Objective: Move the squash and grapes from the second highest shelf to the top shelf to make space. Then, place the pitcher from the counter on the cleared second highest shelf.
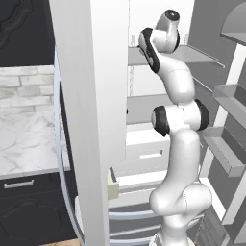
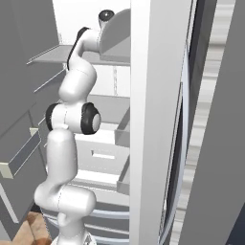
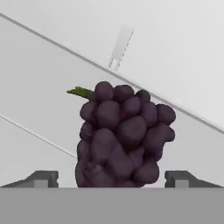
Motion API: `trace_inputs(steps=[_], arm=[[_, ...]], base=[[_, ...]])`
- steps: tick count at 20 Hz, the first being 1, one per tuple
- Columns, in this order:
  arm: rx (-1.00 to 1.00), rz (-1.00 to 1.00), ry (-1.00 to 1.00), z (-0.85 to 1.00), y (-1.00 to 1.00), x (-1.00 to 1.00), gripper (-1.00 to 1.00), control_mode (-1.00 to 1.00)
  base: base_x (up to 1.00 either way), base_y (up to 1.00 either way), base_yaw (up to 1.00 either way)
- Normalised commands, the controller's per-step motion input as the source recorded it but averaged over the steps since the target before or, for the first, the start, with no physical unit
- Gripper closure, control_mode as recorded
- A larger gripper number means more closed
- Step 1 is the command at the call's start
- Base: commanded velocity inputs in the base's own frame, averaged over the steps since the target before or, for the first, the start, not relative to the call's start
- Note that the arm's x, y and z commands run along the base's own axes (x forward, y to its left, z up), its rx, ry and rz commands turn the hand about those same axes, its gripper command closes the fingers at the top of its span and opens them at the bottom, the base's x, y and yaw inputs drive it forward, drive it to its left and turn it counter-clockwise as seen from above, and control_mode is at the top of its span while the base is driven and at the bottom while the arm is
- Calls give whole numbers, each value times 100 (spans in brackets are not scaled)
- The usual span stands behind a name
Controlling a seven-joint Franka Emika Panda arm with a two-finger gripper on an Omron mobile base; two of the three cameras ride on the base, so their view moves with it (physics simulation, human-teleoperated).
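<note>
The grapes [image 3: 122, 135], a dark purple cluster with a small green stem, stand upright on a pale fridge panel right in front of my hand. My gripper [image 3: 111, 179] is open, with one fingertip on each side of the cluster's base and a small gap to each. In the base views my arm reaches up to the level of the top shelf [image 1: 194, 54] [image 2: 52, 56], and its hand is hidden behind the arm's own wrist. Below it lies the second highest shelf [image 1: 144, 108] [image 2: 107, 107], bare where it shows. The squash and the pitcher are out of view.
White drawers [image 1: 144, 153] [image 2: 103, 155] sit under the shelves. The open fridge door with grey bins [image 1: 228, 96] stands to the right of my arm. A tall white fridge wall [image 1: 81, 120] separates it from the marble counter [image 1: 29, 139] on the left.
</note>
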Motion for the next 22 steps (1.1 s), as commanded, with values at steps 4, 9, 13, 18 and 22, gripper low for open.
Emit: trace_inputs(steps=[4,9,13,18,22], arm=[[-10,-5,-20,-54,30,-38,-100,-100],[-15,-7,-26,-64,57,-80,-100,-100],[-11,-11,-25,-82,39,-86,-100,-100],[-4,-15,-32,-45,5,-78,-100,-100],[0,-17,-23,39,0,-100,-100,-100]], base=[[0,0,0],[0,0,0],[0,0,0],[0,0,0],[0,0,0]])
